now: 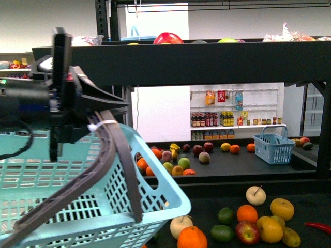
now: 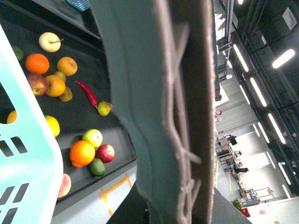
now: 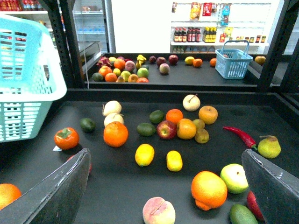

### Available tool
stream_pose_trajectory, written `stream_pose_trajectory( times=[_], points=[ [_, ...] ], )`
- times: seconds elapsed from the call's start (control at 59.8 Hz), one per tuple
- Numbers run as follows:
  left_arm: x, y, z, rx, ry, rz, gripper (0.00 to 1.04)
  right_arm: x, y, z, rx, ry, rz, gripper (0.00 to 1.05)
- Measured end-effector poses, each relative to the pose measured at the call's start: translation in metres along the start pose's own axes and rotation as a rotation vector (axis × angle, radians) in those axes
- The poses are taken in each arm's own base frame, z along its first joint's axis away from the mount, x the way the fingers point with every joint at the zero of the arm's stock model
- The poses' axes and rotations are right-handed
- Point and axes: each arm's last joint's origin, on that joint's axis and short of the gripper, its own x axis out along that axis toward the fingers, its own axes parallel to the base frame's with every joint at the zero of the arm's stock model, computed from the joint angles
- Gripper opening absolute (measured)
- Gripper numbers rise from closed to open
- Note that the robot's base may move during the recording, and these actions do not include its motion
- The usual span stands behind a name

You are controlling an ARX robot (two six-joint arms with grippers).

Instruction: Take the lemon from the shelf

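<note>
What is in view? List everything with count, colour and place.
shelf tray: one, black, under the fruit
lemons: two, yellow, side by side mid-tray
oranges: several, orange, scattered on the tray
red apple: one, red, among the oranges
chilli: one, red, beside the pear
pear: one, yellow-green, beside the chilli
large basket: one, pale blue, held by left jaws
small basket: one, blue, on the far stand
left jaws: black, shut on the large basket's handle
right jaws: grey, open, over the tray

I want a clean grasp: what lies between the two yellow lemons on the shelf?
Nothing: the right wrist view shows only bare dark shelf between the lemon nearer the orange and the other lemon.
</note>
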Motion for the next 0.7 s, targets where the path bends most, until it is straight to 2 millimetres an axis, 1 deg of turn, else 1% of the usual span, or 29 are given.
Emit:
stream_pose_trajectory(
  times=[0.151,0.234,0.368,0.485,0.502,0.536,0.552,0.619,0.703],
  points=[
    [0.042,-0.004,-0.008,-0.002,0.048,-0.046,0.08,0.0,0.0,0.0,0.0,0.0,0.0,0.97],
    [0.061,-0.007,-0.013,-0.007,0.069,-0.065,0.08,0.0,0.0,0.0,0.0,0.0,0.0,0.97],
    [0.084,-0.011,-0.022,-0.01,0.091,-0.075,0.08,0.0,0.0,0.0,0.0,0.0,0.0,0.97],
    [0.093,-0.013,-0.025,-0.013,0.102,-0.053,0.08,0.0,0.0,0.0,0.0,0.0,-0.001,0.97],
    [0.093,-0.013,-0.026,-0.014,0.104,-0.052,0.08,0.0,0.0,-0.001,0.01,0.024,-0.016,0.97],
    [0.093,-0.013,-0.026,-0.013,0.104,-0.05,0.08,0.002,-0.002,-0.003,0.041,0.157,-0.085,0.97],
    [0.093,-0.013,-0.026,-0.013,0.104,-0.05,0.08,0.003,-0.002,-0.003,0.051,0.182,-0.097,0.97],
    [0.093,-0.012,-0.026,-0.009,0.096,-0.043,0.08,0.015,-0.008,-0.004,0.101,0.302,-0.112,0.97],
    [0.093,-0.013,-0.025,0.001,0.094,-0.045,0.08,0.033,-0.017,-0.002,0.143,0.361,-0.115,0.97]
  ],
)
